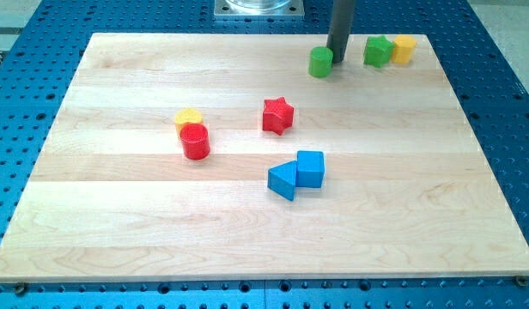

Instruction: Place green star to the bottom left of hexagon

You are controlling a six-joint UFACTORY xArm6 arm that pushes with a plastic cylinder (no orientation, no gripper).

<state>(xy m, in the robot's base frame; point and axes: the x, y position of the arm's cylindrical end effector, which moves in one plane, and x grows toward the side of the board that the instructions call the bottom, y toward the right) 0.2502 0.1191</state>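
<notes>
The green star [378, 51] lies near the board's top right edge, touching a yellow block [404, 49] on its right that looks like the hexagon. My tip [336, 58] stands just left of the green star, with a small gap between them. It sits against the right side of a green cylinder [321, 62]. The rod rises straight up out of the view's top.
A red star [278, 115] lies mid-board. A blue triangle [282, 180] and a blue cube [310, 168] touch below it. At the left, a red cylinder [196, 142] touches a yellow block [189, 118] of unclear shape. The wooden board [419, 215] rests on a blue perforated table.
</notes>
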